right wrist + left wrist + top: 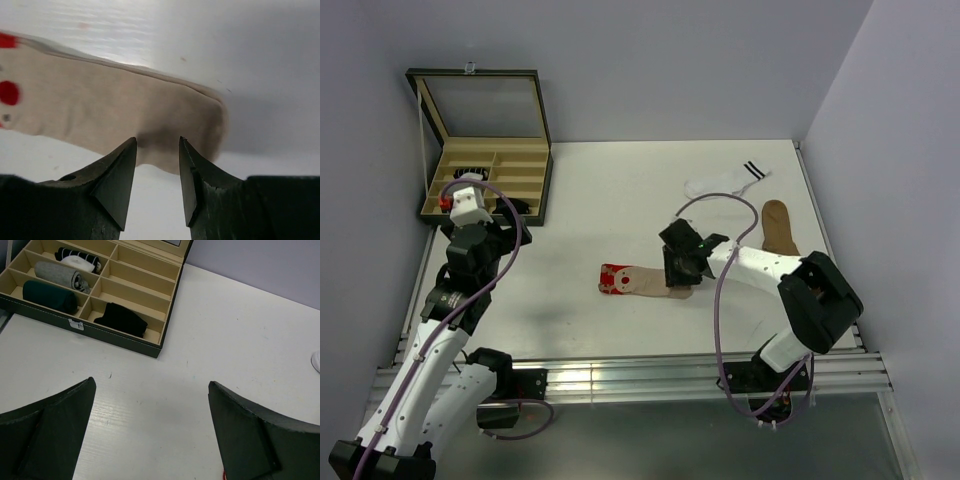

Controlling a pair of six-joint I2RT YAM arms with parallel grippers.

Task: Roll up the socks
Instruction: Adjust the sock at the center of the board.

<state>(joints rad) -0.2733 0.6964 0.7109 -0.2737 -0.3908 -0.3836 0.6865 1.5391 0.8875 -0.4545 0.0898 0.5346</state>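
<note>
Item 1. Beige sock [645,281], cuff patterned in red: lies flat and unrolled near the middle of the desk [600,190], with the cuff to the left and the toe to the right.

Item 2. Right end effector [157,142]: lowered over the toe end of the beige sock. Its fingers are half spread with a clear gap between the tips, and the sock's near edge lies in that gap.

Item 3. Left end effector [151,385]: fingers spread wide and holding nothing, above bare desk just in front of the box [115,336].

Item 4. Box: stands at the far left corner with its lid [485,105] raised. The compartments hold a dark green roll [50,296], a grey roll [59,274], a black-and-white striped roll [77,260] and a black sock [122,319].

Item 5. White sock [723,181], black stripes at the cuff: flat on the far right of the desk.

Item 6. Brown sock [778,228]: flat, close to the right edge, just nearer than the white sock.
</note>
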